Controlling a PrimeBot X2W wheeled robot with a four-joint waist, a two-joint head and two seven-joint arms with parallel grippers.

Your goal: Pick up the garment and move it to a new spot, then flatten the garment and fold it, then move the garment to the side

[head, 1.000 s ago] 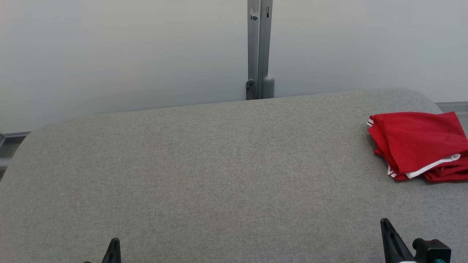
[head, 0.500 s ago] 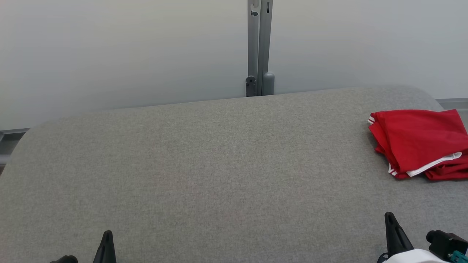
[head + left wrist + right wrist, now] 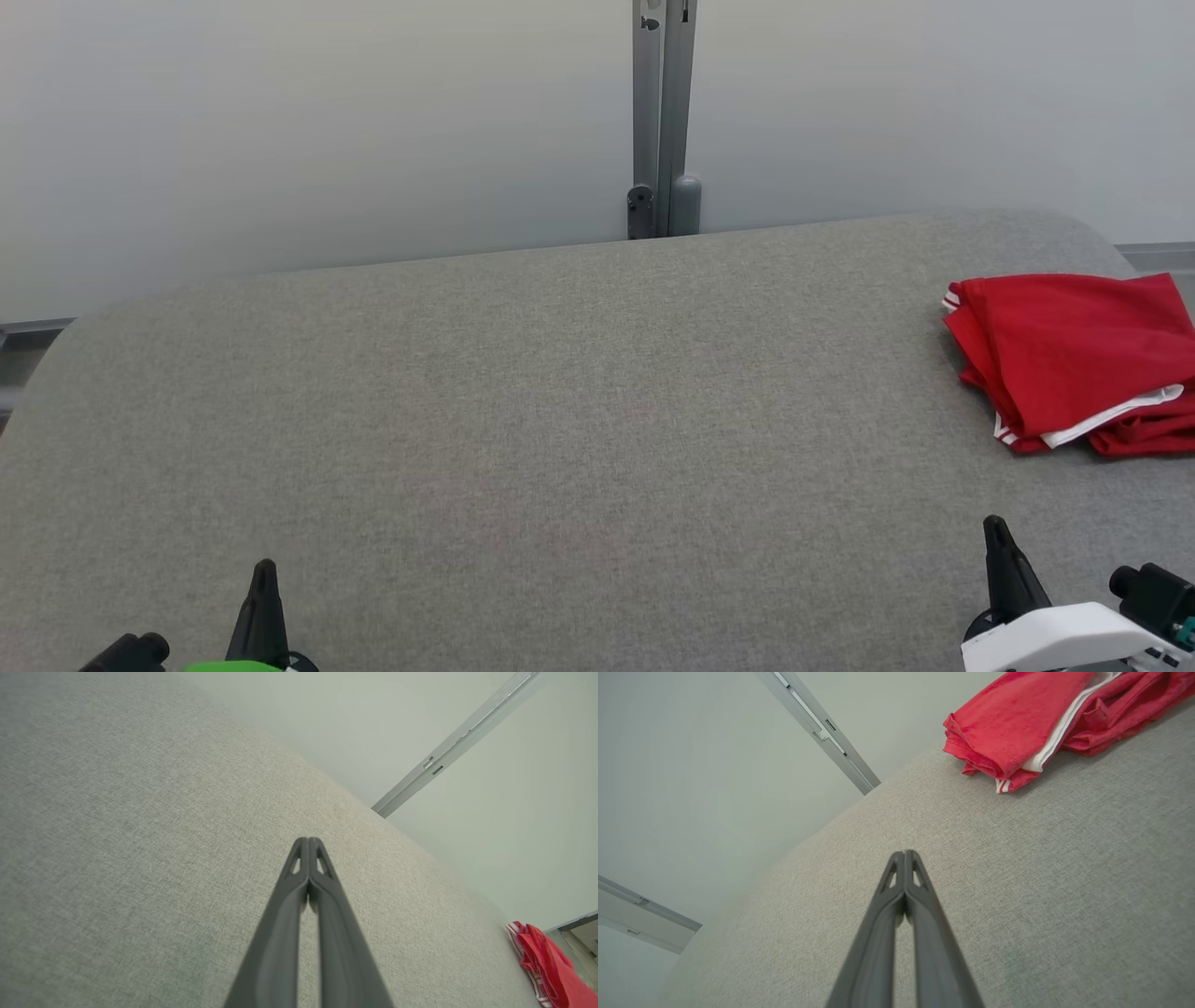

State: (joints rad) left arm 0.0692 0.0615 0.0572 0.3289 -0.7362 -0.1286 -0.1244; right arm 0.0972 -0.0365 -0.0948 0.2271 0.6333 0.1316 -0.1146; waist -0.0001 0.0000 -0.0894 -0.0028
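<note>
Fingers of the left gripper (image 3: 308, 841) are clenched tip against tip with nothing between them; the left wrist view shows the two long dark blades meeting, with only a thin slit lower down. The right gripper (image 3: 904, 853) is the same, its fingers pressed together and empty. In the head view the left gripper (image 3: 264, 567) pokes up at the lower left edge above a bit of green casing (image 3: 229, 666), and the right gripper (image 3: 996, 525) rises at the lower right above a white housing (image 3: 1055, 635). Both point out over the grey woven-fabric counter (image 3: 560, 392).

The red cloth garment with white trim (image 3: 1064, 359) lies in a loosely folded heap on the far right side of the counter, running off the right edge of the head view. It is well apart from both grippers and nearer the right one. A white hem band shows along its near fold, with short white stripes at two corners. The right wrist view has it at the upper right (image 3: 1017, 714), ahead of the fingertips; the left wrist view catches it in the lower right corner (image 3: 546, 963), near the counter's end.

Behind the counter stands a pale plain wall (image 3: 280, 140) with a grey metal upright post (image 3: 661, 112) at its middle.
</note>
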